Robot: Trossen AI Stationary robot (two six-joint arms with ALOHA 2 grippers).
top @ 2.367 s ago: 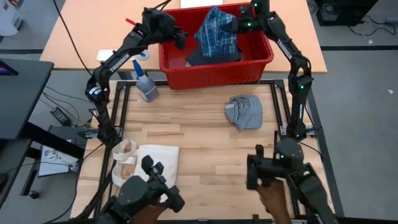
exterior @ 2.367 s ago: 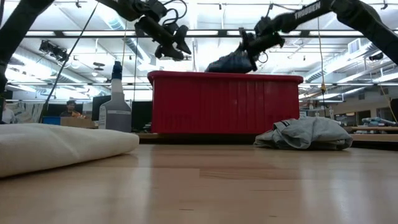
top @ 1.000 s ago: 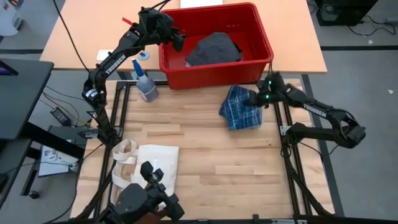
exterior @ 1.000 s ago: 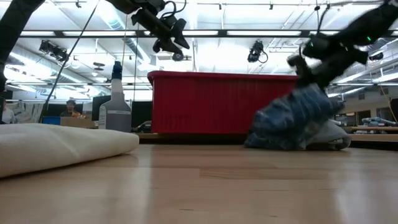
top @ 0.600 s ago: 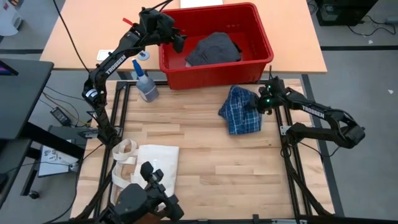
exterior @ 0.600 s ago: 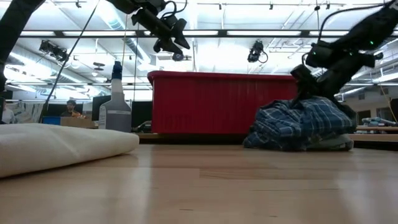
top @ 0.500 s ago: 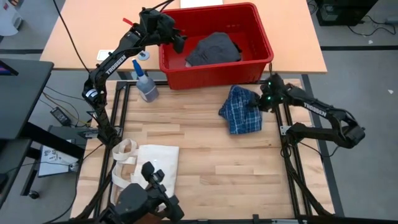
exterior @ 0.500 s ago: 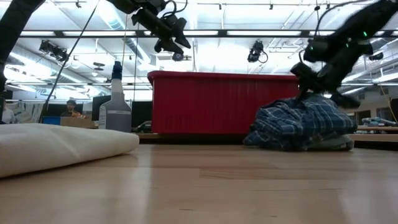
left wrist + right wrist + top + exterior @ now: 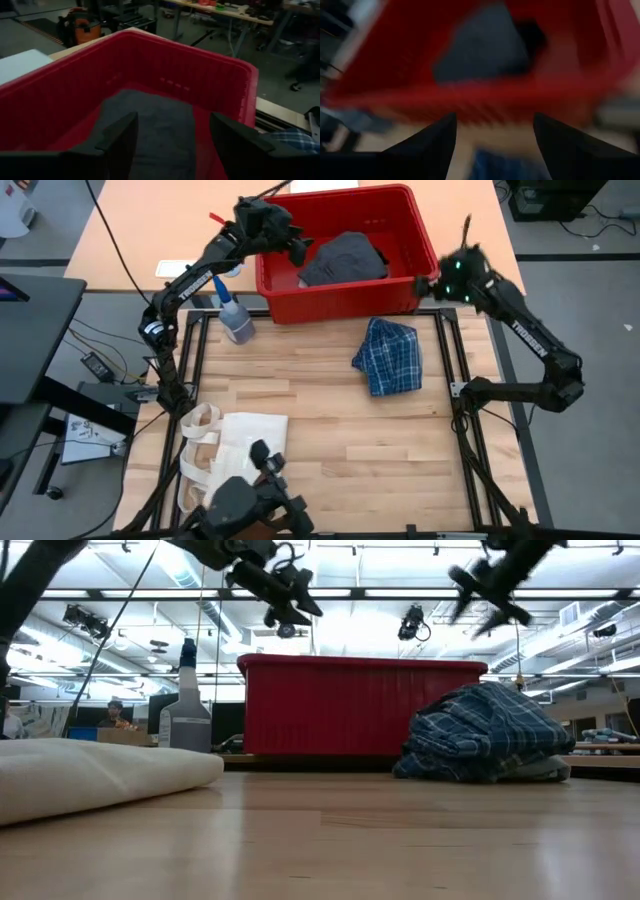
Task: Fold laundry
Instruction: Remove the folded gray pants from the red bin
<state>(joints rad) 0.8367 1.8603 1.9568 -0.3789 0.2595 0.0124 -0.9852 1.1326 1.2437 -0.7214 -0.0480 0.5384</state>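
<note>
Plaid garment (image 9: pixel 390 356) on table (image 9: pixel 330 430), R pincer (image 9: pixel 437 283) open

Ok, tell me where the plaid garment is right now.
In the high view the blue-and-white plaid garment lies crumpled on the wooden table, on the right-arm side, just in front of the red basket and held by neither tool.

basket: red plastic basket (image 9: pixel 425 255) at tabletop (image 9: pixel 320 450) far edge | in basket: dark charcoal garment (image 9: pixel 342 258) | before basket, right: blue-and-white plaid garment (image 9: pixel 390 356) on tabletop | left of basket: grey spray bottle (image 9: pixel 235 315) | near left corner: cream canvas tote bag (image 9: pixel 235 442)
</note>
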